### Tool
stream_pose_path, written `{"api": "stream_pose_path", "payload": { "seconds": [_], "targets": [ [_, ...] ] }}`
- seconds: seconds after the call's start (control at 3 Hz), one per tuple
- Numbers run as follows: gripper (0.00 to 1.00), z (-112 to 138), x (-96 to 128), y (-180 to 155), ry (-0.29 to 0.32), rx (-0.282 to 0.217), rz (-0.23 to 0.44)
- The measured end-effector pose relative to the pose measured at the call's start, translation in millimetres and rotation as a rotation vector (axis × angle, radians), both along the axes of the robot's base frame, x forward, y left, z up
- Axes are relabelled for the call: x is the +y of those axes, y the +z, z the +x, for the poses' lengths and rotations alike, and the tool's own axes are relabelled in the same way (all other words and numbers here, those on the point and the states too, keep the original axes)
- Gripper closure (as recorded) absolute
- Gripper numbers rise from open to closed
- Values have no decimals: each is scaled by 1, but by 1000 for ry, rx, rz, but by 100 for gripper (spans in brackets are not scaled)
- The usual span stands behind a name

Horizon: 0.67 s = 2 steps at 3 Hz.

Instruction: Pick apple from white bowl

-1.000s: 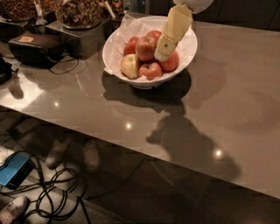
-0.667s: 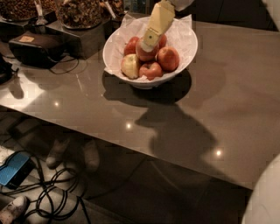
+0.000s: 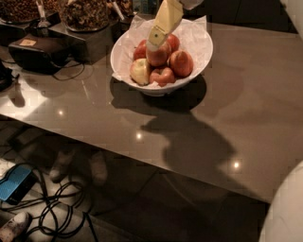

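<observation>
The white bowl (image 3: 156,89) stands on the grey table toward the back, lined with crinkled white paper (image 3: 199,38) and holding several apples. A red apple with a yellowish blush (image 3: 159,56) lies on top in the middle. A pale yellow-green apple (image 3: 140,71) sits at the front left, with darker red apples (image 3: 182,63) around them. My cream-coloured gripper (image 3: 155,44) comes down from the top edge, slanting left, and its tip rests on or just above the top of the middle apple.
A black device with cables (image 3: 34,51) sits at the left of the table. Dark containers of nuts or granola (image 3: 85,13) stand behind it, close to the bowl. The table's front edge runs diagonally; cables and a blue object (image 3: 14,182) lie on the floor. My white body (image 3: 289,208) fills the bottom right.
The gripper has moved left, from over the bowl's right side to the middle apple. My white body has come into view at the bottom right.
</observation>
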<state>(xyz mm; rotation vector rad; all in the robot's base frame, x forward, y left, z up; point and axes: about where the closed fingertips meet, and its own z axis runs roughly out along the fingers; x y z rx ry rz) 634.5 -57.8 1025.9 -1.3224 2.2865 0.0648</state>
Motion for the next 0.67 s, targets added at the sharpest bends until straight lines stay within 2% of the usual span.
{"api": "stream_pose_path", "payload": {
  "seconds": [0.33, 0.67],
  "targets": [
    [19, 12, 3, -3, -33, 8, 37],
    [31, 21, -1, -9, -63, 21, 54]
  ]
}}
